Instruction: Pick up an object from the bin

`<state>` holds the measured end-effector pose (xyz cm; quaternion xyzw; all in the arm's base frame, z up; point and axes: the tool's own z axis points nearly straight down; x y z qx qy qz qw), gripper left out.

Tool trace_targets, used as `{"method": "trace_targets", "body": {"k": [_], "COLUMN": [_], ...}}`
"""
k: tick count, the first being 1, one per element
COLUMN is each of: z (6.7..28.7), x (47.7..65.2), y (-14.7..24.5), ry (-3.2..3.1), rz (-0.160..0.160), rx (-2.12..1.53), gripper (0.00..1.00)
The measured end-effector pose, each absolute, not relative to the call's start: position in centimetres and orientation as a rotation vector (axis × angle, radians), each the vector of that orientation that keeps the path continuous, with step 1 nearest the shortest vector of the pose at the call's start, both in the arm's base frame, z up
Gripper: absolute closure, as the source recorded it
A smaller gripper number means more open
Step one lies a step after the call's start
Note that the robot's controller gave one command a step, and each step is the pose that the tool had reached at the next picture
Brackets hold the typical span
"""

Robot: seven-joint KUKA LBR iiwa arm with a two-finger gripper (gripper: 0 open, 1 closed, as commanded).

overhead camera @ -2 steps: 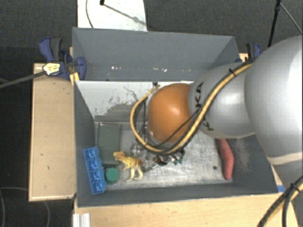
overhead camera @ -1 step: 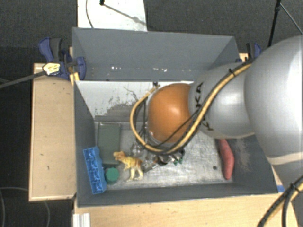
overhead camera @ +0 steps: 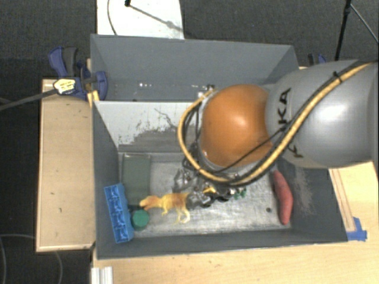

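A yellow toy animal lies on the floor of the bin, just to the left of the end effector and slightly nearer the front wall, close enough that contact cannot be ruled out. The end effector is low in the bin beneath the arm's orange cover. How far open it is cannot be told, and nothing can be seen in its grasp. Further left of it sit a green round piece and a blue studded block, with a dark green flat block behind them. Well to its right lies a red elongated thing.
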<state>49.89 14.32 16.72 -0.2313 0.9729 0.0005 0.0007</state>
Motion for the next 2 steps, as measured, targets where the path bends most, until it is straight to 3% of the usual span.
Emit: {"method": "trace_targets", "body": {"k": [1, 2], "z": [16.7, 20.8], "x": [49.9, 50.3], "y": [14.3, 13.5], "ry": [3.057, 3.074], "rz": [0.001, 0.001], "rx": [-0.722, -0.661], "gripper": [1.00, 1.00]}}
